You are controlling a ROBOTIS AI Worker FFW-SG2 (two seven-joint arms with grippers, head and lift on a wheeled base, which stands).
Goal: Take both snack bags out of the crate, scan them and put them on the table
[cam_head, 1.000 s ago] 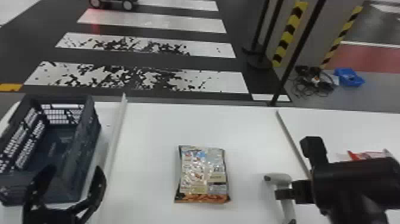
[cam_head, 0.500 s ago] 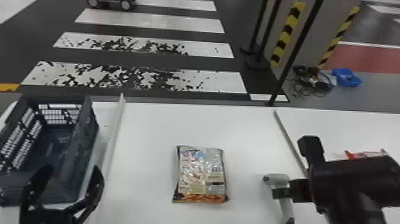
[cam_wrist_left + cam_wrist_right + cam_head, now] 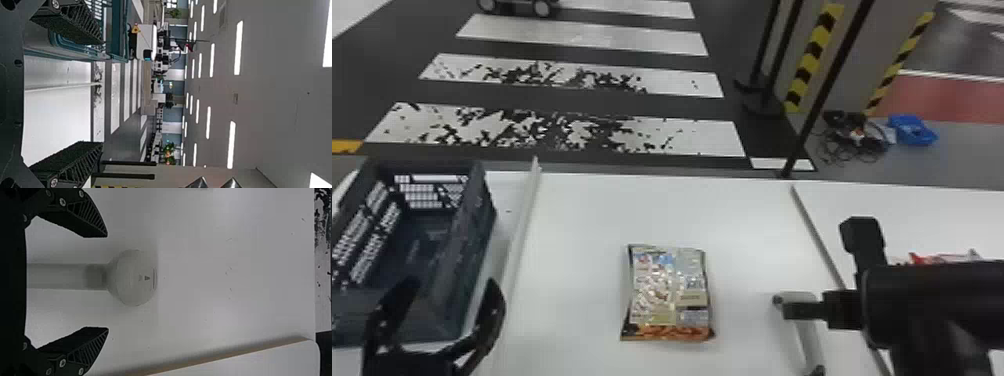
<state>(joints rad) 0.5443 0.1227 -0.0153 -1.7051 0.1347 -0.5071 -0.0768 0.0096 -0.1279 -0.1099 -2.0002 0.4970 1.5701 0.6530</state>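
In the head view my left gripper (image 3: 449, 310) stands open at the near right corner of the dark crate (image 3: 469, 235); the crate's visible floor is bare. In the left wrist view the open left gripper (image 3: 100, 94) holds nothing. A snack bag (image 3: 669, 292) lies flat mid-table. My right gripper (image 3: 802, 310) is over the table right of that bag, at the grey scanner (image 3: 807, 335). In the right wrist view the right gripper (image 3: 107, 282) is open, the scanner (image 3: 135, 278) lying between its spread fingers. A red and white bag (image 3: 942, 258) is partly hidden behind my right arm.
A raised pale strip (image 3: 519, 230) runs along the table beside the crate. Another edge (image 3: 814, 227) runs between the middle bag and the red one. Black posts (image 3: 824, 90) stand past the far table edge, with cables and a blue tray (image 3: 913, 131) on the floor.
The head view has shifted very slightly. Both arms, the crate and the bags otherwise stand as before.
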